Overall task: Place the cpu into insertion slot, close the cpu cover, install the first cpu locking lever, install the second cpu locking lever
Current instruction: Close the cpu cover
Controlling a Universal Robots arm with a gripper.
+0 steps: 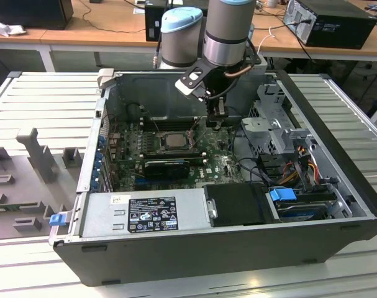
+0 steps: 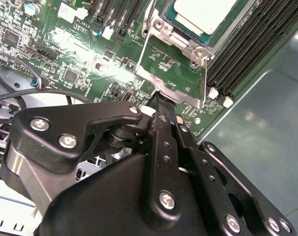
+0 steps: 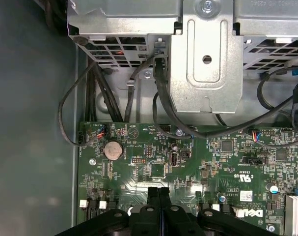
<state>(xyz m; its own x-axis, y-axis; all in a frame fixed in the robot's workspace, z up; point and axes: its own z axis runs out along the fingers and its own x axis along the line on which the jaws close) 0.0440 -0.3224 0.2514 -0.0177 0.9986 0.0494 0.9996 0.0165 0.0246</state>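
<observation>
The cpu sits in the slot, mid-frame in the exterior view. The gripper is just to that view's right of it, fingers pressed together on nothing, tips at the cover edge. The cover looks thin, stiff and springy, best pushed at its free edge. Whether it lies flat is unclear.

Exterior view: I log even, diffuse light from above, bright on the slatted table and noticeably dimmer down inside the computer case. Second wrist view: a white glare streak runs across the green circuit board, the cpu face is nearly washed out, and the black gripper reads dark with pinpoint highlights on its screws. First wrist view: flatter light, the case wall dull grey with faint blotchy reflections and the cables casting thin shadows.
</observation>
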